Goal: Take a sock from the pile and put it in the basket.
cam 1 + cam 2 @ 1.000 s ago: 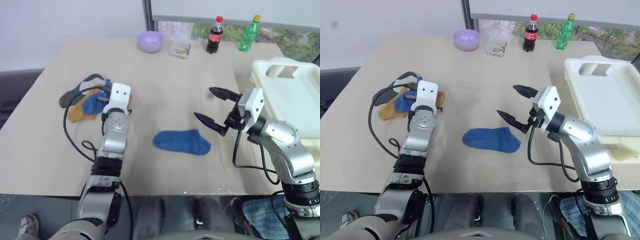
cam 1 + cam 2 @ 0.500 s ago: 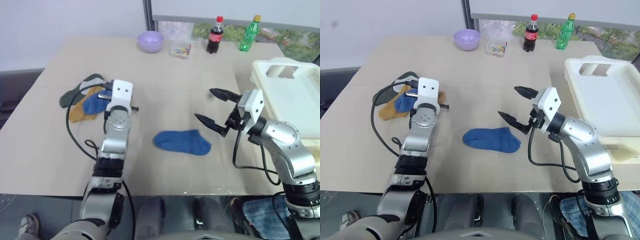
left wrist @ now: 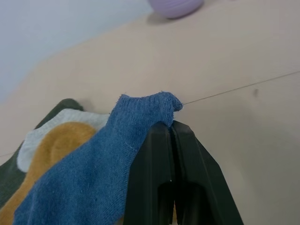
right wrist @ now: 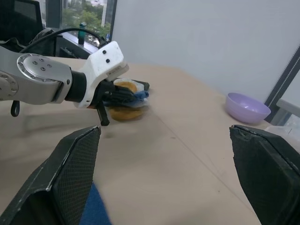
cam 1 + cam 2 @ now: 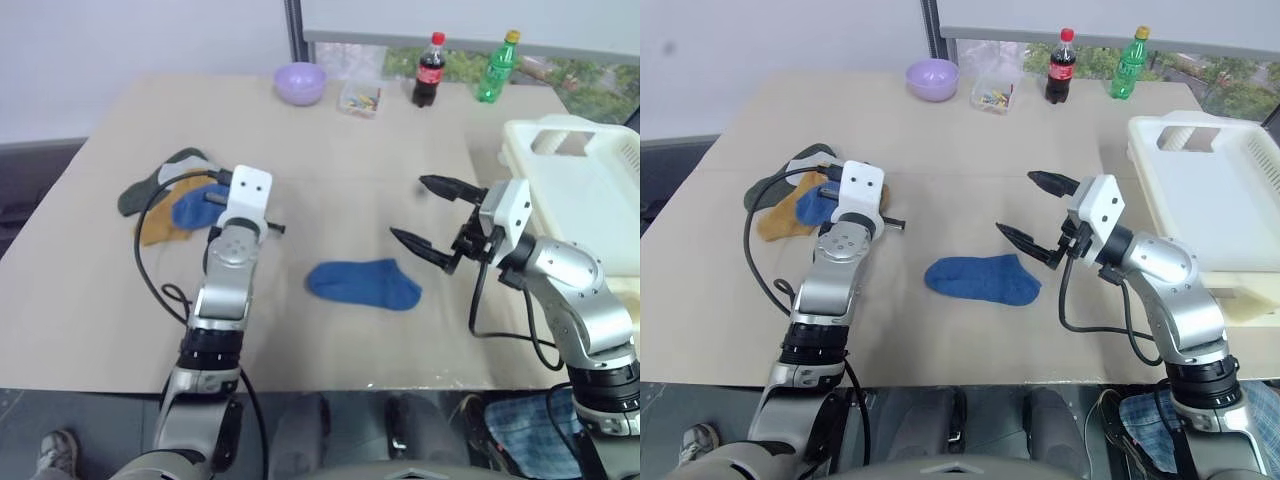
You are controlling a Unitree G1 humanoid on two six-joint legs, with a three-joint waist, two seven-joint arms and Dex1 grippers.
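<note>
Meanwhile the left gripper point(image 3: 171, 136) has swung a little toward the bench point(image 5: 330, 170) centre over the past second, its jaws pressed fully together on the cuff of a blue sock point(image 3: 93, 164) from the pile point(image 5: 165, 200). That sock looks pinched and partly drawn off the orange and grey ones, so the pick seems under way. The right gripper point(image 5: 432, 215) has not moved; its jaws stand wide apart and hold nothing. A second blue sock point(image 5: 362, 284) lies flat mid-bench, at about seven o'clock from the right gripper. The basket point(image 5: 590, 190) sits at the bench's three o'clock edge, and no sock can be seen inside it. The lilac bowl point(image 5: 300, 82) stands at twelve o'clock, contents not visible
</note>
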